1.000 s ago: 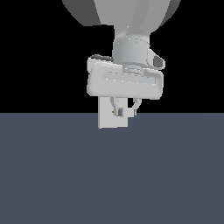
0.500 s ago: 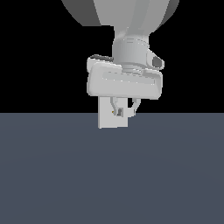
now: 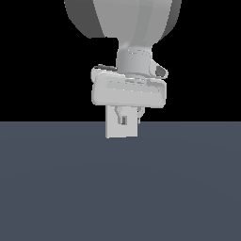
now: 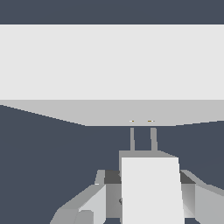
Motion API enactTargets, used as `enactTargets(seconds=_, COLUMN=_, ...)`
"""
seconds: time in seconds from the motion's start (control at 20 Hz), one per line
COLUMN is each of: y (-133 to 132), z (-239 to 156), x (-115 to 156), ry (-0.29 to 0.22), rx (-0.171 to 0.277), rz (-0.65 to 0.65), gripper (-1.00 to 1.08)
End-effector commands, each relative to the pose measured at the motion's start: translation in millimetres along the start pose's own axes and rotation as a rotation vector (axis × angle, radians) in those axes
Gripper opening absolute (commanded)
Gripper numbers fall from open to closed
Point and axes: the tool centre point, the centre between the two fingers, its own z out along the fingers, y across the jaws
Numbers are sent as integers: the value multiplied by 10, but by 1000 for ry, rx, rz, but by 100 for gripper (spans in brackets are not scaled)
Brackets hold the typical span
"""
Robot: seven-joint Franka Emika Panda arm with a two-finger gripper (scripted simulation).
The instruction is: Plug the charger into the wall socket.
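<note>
Off-white unlabelled charger [image 4: 151, 188] facing socket [image 4: 109, 65]

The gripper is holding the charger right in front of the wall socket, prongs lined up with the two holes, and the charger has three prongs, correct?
Not quite: the charger has two prongs, not three. The wrist view shows two thin prongs reaching toward the two small holes in the wall socket. The rest holds: the gripper grips the charger just in front of the socket, prongs roughly lined up with the holes.
</note>
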Motion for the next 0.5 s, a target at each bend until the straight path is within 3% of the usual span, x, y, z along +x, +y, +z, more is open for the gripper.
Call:
enactTargets(seconds=0.0, y=0, z=14, x=90, ry=0, rx=0, rz=0, gripper=-100)
enactTargets(seconds=0.45, y=2, z=35, x=206, ry=0, rx=0, rz=-1, gripper=-100)
